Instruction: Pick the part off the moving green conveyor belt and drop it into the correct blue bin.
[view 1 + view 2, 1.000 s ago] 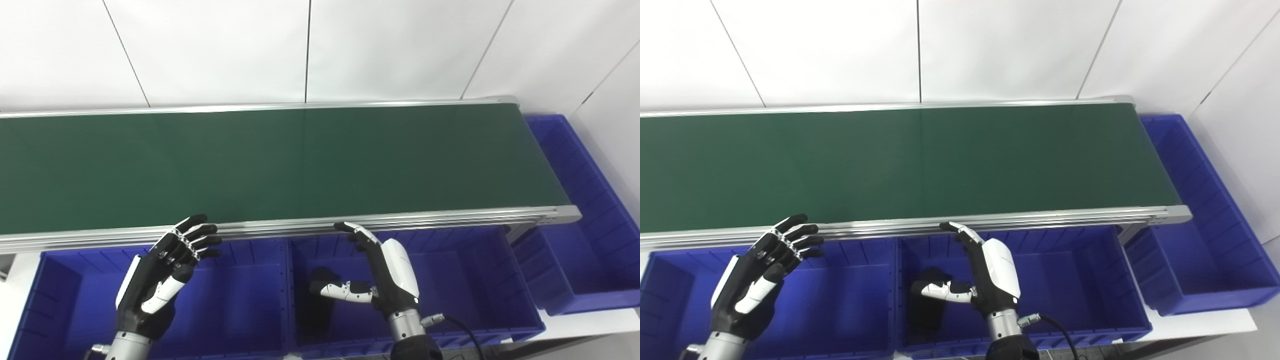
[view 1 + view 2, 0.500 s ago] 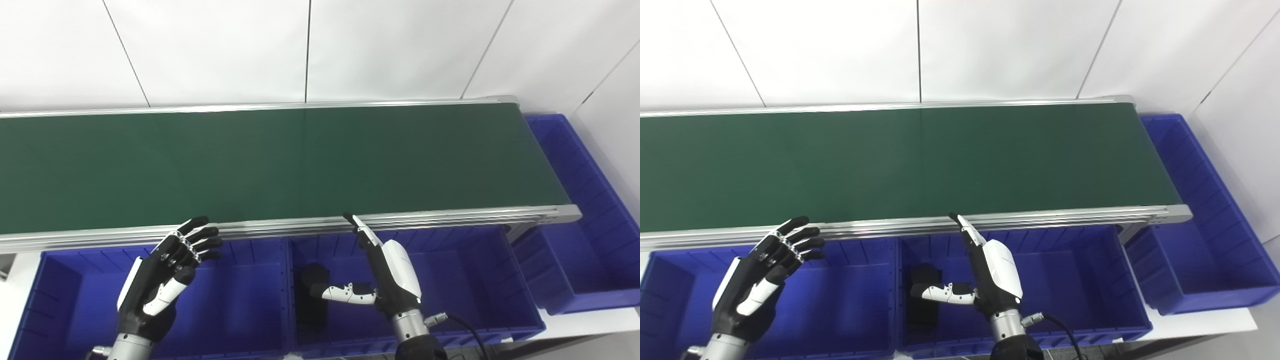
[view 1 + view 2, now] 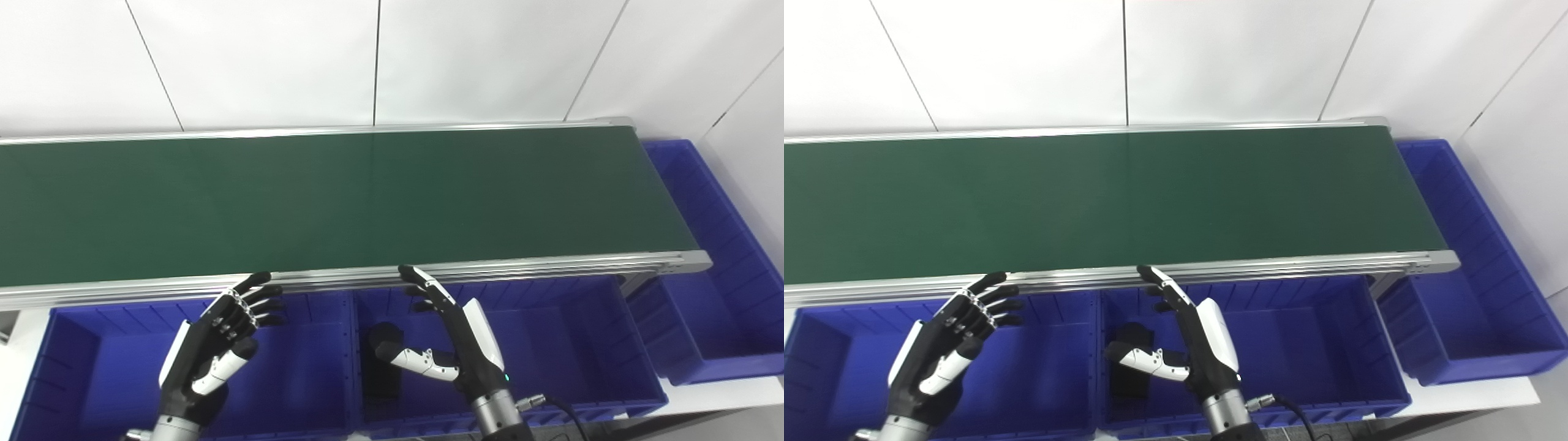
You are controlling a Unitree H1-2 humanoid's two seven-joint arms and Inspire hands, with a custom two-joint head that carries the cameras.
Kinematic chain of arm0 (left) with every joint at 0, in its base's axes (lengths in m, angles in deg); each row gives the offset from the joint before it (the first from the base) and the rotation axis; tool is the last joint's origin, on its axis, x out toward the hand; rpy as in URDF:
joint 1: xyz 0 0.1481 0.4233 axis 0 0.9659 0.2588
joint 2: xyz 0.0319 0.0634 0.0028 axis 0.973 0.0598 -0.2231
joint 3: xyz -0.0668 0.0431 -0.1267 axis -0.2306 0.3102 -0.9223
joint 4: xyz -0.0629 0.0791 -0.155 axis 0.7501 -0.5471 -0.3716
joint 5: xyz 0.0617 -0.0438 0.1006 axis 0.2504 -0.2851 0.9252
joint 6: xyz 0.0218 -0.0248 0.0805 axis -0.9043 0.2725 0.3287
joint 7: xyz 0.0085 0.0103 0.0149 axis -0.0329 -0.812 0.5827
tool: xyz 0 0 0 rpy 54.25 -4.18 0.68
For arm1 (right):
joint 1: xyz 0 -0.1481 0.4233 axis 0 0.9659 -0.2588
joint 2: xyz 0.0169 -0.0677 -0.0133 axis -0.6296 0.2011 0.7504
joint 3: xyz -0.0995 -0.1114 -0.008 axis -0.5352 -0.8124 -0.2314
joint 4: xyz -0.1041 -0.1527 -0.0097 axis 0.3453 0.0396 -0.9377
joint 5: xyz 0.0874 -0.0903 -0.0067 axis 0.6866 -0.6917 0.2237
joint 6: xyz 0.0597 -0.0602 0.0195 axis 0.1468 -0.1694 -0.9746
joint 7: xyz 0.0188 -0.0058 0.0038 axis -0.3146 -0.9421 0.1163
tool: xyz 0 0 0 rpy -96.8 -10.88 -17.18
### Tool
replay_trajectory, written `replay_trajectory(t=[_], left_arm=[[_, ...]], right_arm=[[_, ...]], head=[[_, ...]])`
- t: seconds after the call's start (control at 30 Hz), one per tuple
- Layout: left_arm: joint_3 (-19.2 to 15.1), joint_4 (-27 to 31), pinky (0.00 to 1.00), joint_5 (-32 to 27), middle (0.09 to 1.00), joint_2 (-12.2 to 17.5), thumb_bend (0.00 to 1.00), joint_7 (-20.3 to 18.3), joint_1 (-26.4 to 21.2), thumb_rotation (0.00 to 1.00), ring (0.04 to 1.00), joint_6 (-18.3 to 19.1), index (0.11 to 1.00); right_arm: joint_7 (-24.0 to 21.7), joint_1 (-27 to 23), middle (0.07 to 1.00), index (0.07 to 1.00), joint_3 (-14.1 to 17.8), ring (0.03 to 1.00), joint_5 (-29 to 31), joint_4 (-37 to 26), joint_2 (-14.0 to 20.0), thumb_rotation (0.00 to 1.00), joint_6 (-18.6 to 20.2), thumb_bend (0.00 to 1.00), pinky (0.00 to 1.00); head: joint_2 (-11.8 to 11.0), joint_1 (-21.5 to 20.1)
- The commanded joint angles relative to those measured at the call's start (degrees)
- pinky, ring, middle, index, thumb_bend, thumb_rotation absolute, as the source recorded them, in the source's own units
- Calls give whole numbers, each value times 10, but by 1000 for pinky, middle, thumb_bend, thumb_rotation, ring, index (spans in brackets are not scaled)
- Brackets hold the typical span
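While the green conveyor belt (image 3: 343,202) runs bare from end to end, the only part in view is a dark, blocky piece (image 3: 383,361) lying on the floor of the middle blue bin (image 3: 576,343), below the belt's near rail. Its detail is too dim to read; it looks rigid and fairly light, and would probably best be pinched across its narrow sides. The right hand (image 3: 456,343) hangs over that bin, fingers spread, thumb out toward the part, holding nothing. The left hand (image 3: 214,343) hovers over the left blue bin (image 3: 79,367), equally splayed and empty.
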Motion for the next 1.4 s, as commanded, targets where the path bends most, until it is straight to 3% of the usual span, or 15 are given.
replay_trajectory(t=[0.0,0.47,0.8,1.07,1.37], left_arm=[[3,8,632,14,746,-2,895,1,1,521,692,-33,799],[13,9,669,47,775,-27,856,18,33,485,732,-67,796],[20,7,702,68,801,-37,843,36,53,468,774,-87,806],[18,1,718,62,798,-38,848,40,57,442,783,-93,811],[17,-8,711,58,792,-32,850,40,47,443,778,-94,815]], right_arm=[[-5,-3,825,846,-3,783,23,-21,-7,687,-45,727,690],[-50,-37,801,836,2,758,77,37,10,702,-63,703,688],[-63,-48,781,805,12,743,114,103,18,697,-125,715,676],[-60,-43,762,789,17,722,118,123,9,694,-160,653,655],[-58,-39,761,785,22,718,117,125,-1,666,-165,624,653]], head=[[-4,12],[-31,86],[-57,131],[-69,132],[-72,121]])
